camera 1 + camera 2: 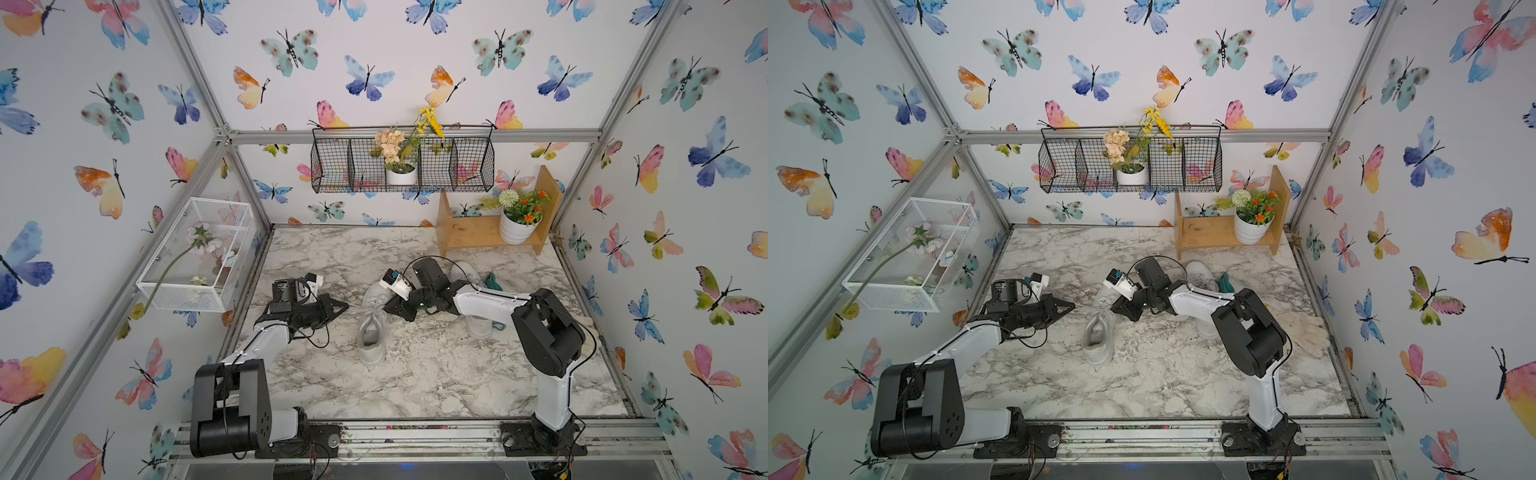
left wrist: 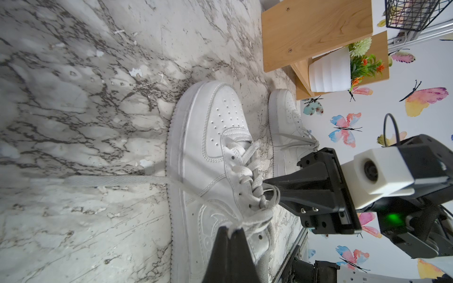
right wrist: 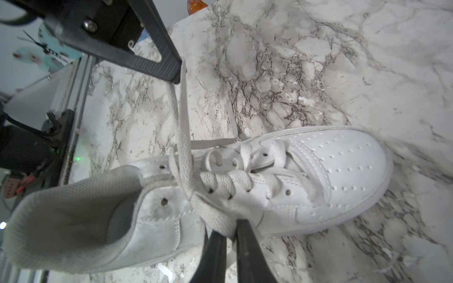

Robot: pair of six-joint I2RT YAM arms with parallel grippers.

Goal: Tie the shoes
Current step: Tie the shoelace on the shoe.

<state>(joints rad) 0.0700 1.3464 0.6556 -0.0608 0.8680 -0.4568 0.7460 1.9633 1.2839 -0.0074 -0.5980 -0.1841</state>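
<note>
One white shoe (image 1: 371,332) (image 1: 1098,332) lies mid-table, toe pointing to the back wall. My left gripper (image 1: 347,306) (image 2: 231,229) is on its left, shut on a white lace loop (image 3: 182,127) drawn taut sideways from the knot. On the shoe's right, my right gripper (image 1: 386,309) (image 3: 230,227) is shut on another lace strand (image 3: 215,218) beside the eyelets. In the right wrist view the shoe (image 3: 294,183) fills the middle, with my left gripper (image 3: 179,73) above it. The second shoe (image 1: 465,272) (image 2: 286,127) lies behind the right arm, partly hidden.
A teal-green glove (image 1: 492,282) lies by the second shoe and a pale glove (image 1: 1306,332) near the right edge. A wooden shelf (image 1: 469,237) with a potted plant (image 1: 517,224) stands at the back right. A white wire basket (image 1: 195,253) hangs on the left wall.
</note>
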